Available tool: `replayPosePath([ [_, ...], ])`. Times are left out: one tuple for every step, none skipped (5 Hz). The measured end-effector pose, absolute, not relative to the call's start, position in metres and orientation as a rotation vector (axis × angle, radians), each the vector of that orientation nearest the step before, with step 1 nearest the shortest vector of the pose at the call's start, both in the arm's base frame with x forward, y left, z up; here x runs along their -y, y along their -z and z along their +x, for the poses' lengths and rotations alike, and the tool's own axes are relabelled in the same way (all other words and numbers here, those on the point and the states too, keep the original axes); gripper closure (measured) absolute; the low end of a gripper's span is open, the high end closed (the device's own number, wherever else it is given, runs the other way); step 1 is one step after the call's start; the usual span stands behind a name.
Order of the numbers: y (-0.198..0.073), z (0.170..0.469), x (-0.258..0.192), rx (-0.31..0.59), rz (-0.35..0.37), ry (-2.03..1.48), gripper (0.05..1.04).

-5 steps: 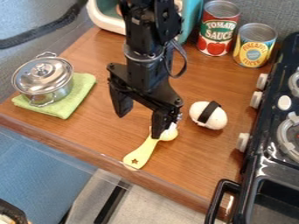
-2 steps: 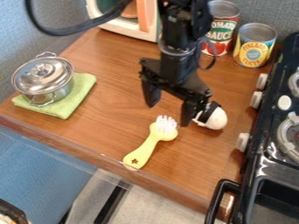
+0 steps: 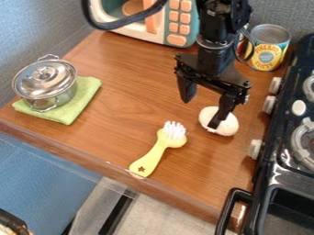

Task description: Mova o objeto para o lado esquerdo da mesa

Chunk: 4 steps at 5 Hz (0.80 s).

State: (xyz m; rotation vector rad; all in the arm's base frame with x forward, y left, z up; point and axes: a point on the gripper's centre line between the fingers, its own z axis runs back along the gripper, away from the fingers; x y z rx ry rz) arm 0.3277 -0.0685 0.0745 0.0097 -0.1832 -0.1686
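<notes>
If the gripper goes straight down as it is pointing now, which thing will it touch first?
Most likely the white egg: one finger of the open gripper overlaps it in the picture, the other hangs over the table. Height is unclear, so they may pass beside it and meet the table.

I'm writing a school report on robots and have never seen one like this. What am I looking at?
The black machine is a robot arm, coming in from the top edge. It ends in a pincer whose two fingers stand apart. One fixed camera takes the pictures, looking down at a slant on a brown table.

A lidded metal pot sits on a green cloth. A yellow brush lies near the front edge. Right of it is a white, egg-shaped thing. A toy microwave and a can stand at the back; a toy stove is at the right.

Nothing appears to be held: one finger overlaps the egg-shaped thing, but the other is well away from it.
</notes>
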Motion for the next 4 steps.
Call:
replayPosePath([
  [-0.067,0.336,0.072,0.178,-0.005,0.149,0.084],
  [-0.048,0.340,0.075,0.160,-0.005,0.124,0.084],
  [-0.038,0.343,0.082,0.152,-0.009,0.120,0.084],
  [-0.033,0.343,0.080,0.150,0.000,0.093,0.138],
])
